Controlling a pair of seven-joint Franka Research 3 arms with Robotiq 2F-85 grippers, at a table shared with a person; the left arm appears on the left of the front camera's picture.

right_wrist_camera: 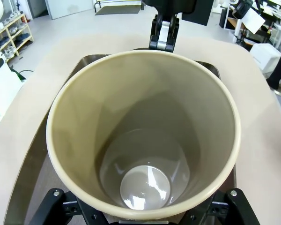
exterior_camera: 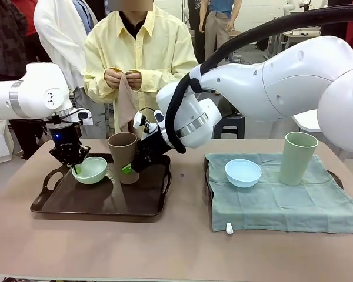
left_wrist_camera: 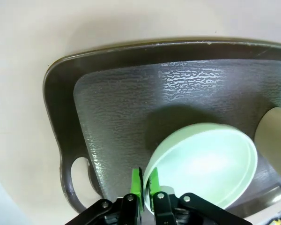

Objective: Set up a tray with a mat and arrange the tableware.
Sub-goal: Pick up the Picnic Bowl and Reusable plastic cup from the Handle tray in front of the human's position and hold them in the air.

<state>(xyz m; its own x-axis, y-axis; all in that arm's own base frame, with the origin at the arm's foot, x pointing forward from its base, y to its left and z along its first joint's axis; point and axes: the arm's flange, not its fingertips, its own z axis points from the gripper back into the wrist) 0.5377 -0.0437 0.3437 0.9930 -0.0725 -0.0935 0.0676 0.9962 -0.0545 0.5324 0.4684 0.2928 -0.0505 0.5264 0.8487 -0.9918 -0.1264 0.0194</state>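
Your left gripper (left_wrist_camera: 145, 180) has its green pads pinched shut on the rim of the mint green bowl (left_wrist_camera: 201, 159), with the bowl's wall between them. The bowl hangs tilted over the left half of the brown tray (exterior_camera: 65, 202), and the views do not settle whether its base touches the tray floor. Your right gripper (exterior_camera: 127, 169) is clamped on the brown tumbler (exterior_camera: 123, 154), seemingly low on its wall, since the wrist view hides the pads beneath the tumbler's wide mouth. The tumbler stands near the tray's middle, just beside the bowl. To the right of the tray, well apart from it, the light blue bowl (exterior_camera: 243, 172) and the pale green tumbler (exterior_camera: 298, 157) stand on a green mat (exterior_camera: 282, 205). Beyond the tray's far edge, a person's hands (exterior_camera: 122, 77) hold a beige cloth (exterior_camera: 126, 108).
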